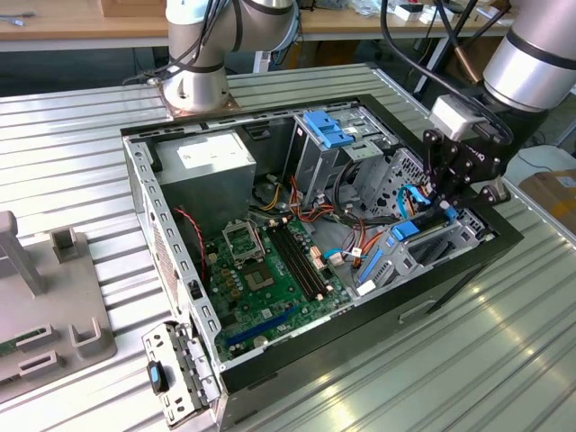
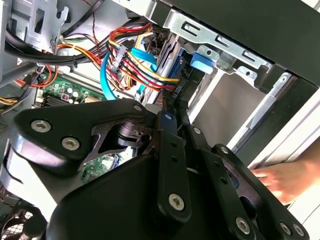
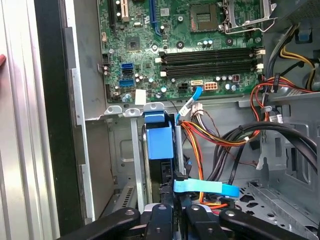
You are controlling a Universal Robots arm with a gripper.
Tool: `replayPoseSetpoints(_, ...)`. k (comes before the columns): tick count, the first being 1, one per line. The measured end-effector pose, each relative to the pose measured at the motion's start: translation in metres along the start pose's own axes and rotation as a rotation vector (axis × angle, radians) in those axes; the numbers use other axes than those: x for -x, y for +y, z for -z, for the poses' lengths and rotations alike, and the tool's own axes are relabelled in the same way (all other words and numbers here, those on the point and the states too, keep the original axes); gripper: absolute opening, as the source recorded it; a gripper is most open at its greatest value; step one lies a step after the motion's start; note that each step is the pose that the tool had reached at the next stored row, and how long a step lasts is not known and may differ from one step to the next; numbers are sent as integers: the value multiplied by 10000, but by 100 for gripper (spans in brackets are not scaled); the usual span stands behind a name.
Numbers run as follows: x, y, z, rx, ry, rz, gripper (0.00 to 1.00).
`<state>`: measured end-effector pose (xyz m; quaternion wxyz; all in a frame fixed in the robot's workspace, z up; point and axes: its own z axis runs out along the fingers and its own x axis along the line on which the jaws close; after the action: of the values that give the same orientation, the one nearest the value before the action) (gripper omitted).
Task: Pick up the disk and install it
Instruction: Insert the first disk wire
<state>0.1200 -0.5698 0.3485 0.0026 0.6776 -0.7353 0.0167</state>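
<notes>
Hand [image 1: 447,200] over disk [image 3: 160,142], edge-up in bay.

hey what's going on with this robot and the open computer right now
A robot arm has its gripper down inside an open computer case lying on a metal table, at the drive bay on the exterior view's right. The disk, with its blue carrier, stands on edge in that bay's slot, and the gripper's fingers sit right at its end. A person's hand rests beside the case.

arm: reaching down | gripper [image 1: 447,200]: fingers close together, pointing down
</notes>
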Motion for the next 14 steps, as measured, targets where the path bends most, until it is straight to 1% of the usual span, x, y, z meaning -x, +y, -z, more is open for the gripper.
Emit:
replayPoseSetpoints(4, 1, 0, -26, -4, 34, 44, 16)
replayPoseSetpoints(7, 1, 0, -37, -8, 91, 46, 16)
replayPoseSetpoints(10, 1, 1, -46, -14, 162, 48, 16)
replayPoseSetpoints(11, 2, 1, -55, -18, 198, 48, 16)
replayPoseSetpoints(12, 2, 1, -74, -23, 278, 50, 16)
replayPoseSetpoints(14, 2, 1, -79, -24, 289, 50, 16)
